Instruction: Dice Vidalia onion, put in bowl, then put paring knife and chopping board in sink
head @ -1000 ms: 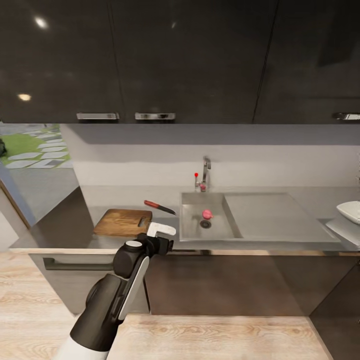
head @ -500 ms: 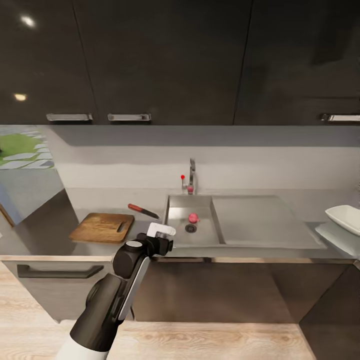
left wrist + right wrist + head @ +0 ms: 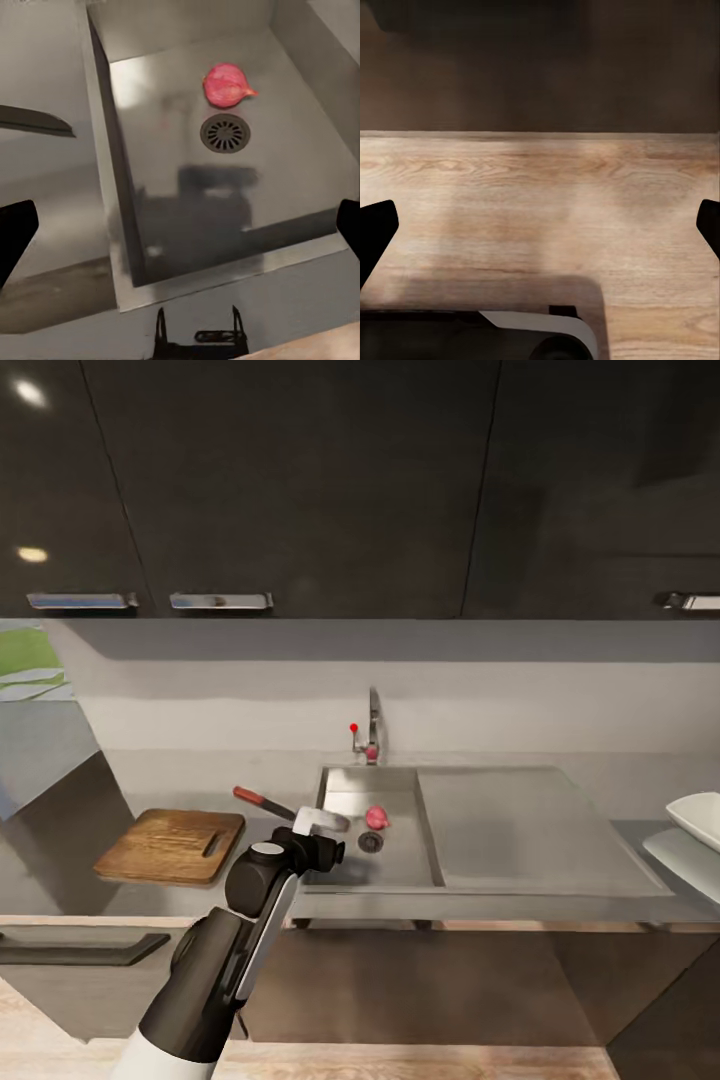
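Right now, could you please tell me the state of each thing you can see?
Onion: whole, lying in the sink beside the drain.
Chopping board: flat on the countertop, bare.
Knife: lying on the countertop, between board and sink.
Bowl: upright on the countertop.
Left claw: open, holding nothing.
Right claw: open, holding nothing.

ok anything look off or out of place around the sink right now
Nothing stands out. The onion lies whole in the sink by the drain, the paring knife lies flat on the countertop beside the chopping board, nothing spilled.
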You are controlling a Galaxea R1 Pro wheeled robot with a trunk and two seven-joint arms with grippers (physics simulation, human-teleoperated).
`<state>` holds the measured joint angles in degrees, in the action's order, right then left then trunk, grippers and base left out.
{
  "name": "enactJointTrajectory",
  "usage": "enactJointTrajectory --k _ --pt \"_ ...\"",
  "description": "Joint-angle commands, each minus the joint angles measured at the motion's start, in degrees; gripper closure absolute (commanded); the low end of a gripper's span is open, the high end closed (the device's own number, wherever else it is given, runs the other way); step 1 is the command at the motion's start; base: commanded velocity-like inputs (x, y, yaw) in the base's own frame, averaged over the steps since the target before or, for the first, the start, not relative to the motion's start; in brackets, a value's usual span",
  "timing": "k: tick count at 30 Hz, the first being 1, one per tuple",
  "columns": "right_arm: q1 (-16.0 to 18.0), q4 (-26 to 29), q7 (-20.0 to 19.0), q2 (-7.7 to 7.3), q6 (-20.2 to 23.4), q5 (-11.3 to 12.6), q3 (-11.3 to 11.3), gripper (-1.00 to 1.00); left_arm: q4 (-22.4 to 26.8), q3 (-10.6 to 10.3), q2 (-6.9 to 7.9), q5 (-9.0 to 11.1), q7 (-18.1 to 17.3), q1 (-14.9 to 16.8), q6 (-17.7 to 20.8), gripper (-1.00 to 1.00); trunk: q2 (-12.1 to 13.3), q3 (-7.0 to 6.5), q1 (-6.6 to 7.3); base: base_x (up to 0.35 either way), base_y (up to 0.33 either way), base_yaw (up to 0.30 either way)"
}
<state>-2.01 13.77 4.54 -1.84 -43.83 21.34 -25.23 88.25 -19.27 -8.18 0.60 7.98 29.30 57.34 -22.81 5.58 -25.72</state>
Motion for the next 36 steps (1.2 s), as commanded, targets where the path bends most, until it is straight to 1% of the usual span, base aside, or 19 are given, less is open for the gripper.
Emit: enactJointTrajectory --k 1,6,10,21,31,35,36 --pt "-0.01 0.15 0.47 -0.05 -0.02 0.20 -0.49 -1.00 -0.06 -0.07 0.00 0.09 0.28 0.06 0.25 -1.00 -0.11 0.11 -0.07 0.315 -0.004 0.000" --pt "-0.01 0.12 0.47 -0.01 -0.02 0.20 -0.49 -1.00 -0.77 -0.08 0.01 0.10 0.28 0.06 0.19 -1.00 -0.11 0.11 -0.07 0.301 -0.001 0.000" --pt "-0.01 0.01 0.47 -0.05 -0.02 0.26 -0.45 -1.00 -0.90 -0.14 0.01 0.11 0.28 0.06 0.15 -1.00 -0.11 0.18 -0.07 0.181 -0.044 0.000" --pt "-0.01 -0.05 0.55 -0.10 -0.02 0.28 -0.43 -1.00 -0.97 -0.19 0.01 0.11 0.28 0.06 0.14 -1.00 -0.11 0.22 -0.07 0.113 -0.214 0.000" --pt "-0.01 -0.11 0.56 -0.02 -0.02 0.28 -0.43 -1.00 -2.30 -0.16 0.01 0.11 0.34 0.06 0.05 -1.00 -0.11 0.22 -0.07 0.047 -0.028 0.000" --pt "-0.01 -0.10 0.56 -0.01 -0.02 0.28 -0.43 -1.00 -3.26 0.30 -0.01 0.11 0.36 0.06 -0.05 -1.00 -0.11 0.22 -0.07 0.138 -0.080 0.000" --pt "-0.01 -0.10 0.56 -0.01 -0.02 0.28 -0.43 -1.00 -3.48 0.88 -0.05 0.11 0.37 0.06 -0.08 -1.00 -0.11 0.22 -0.07 0.099 -0.069 0.000"
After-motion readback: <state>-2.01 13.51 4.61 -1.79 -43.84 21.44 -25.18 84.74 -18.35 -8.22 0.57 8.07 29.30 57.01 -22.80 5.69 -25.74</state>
